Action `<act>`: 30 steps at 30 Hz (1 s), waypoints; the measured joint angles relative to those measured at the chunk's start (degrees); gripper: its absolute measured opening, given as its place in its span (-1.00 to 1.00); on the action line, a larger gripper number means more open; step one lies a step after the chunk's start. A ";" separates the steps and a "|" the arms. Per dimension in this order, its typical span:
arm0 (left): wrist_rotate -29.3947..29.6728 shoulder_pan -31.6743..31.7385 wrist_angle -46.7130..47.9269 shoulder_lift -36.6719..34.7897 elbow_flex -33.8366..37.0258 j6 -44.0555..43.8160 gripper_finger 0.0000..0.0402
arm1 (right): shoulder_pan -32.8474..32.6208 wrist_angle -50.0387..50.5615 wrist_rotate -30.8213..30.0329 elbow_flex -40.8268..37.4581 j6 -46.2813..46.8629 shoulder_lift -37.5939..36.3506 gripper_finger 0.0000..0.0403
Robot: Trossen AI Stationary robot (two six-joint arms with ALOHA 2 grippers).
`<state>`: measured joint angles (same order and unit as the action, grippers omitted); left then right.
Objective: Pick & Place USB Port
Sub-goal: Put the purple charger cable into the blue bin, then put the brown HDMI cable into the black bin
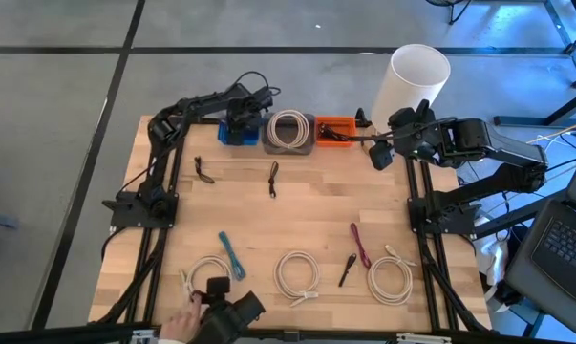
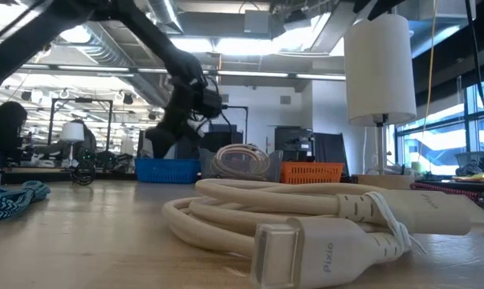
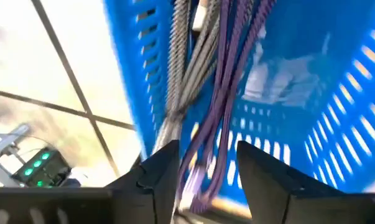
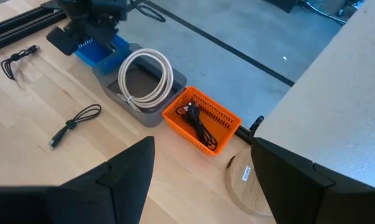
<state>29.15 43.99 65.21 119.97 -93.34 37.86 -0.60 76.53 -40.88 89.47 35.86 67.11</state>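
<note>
At upper left, the left gripper, jaws spread around purple cables, hangs over the blue basket; several cables remain on the table.

2 black jointed arms, black cabling, matte black tool fingers.

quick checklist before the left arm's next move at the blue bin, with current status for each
1. Left end effector is over the blue basket: ok.
2. Purple braided cable hangs between its fingers, inside the basket: ok.
3. Cable firmly clamped: no, there is a gap between the fingers.
4. Right end effector waits by the orange basket, fingers apart, holding nothing: ok.
5. Person's hand is at the table's near edge, by a white cable: not ok, watch it.
</note>
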 joint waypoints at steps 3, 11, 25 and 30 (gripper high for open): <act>-0.86 -0.12 1.46 -4.44 0.00 -1.82 -0.20 | 0.00 0.00 0.00 0.00 -0.05 0.00 0.33; -27.89 0.71 6.92 -22.87 -0.01 -16.24 -0.24 | 0.00 0.00 -0.02 0.00 0.12 0.00 0.33; -54.56 -11.86 6.84 -52.01 15.69 -34.58 -0.25 | 0.00 0.00 -0.02 0.00 0.03 0.00 0.33; -54.45 -21.79 6.11 -59.59 25.16 -47.88 -0.23 | 0.00 -0.14 -0.02 0.00 0.12 0.00 0.33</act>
<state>-25.31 22.21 71.32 60.37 -68.18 -10.02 -0.60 76.39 -40.91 89.47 35.99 67.11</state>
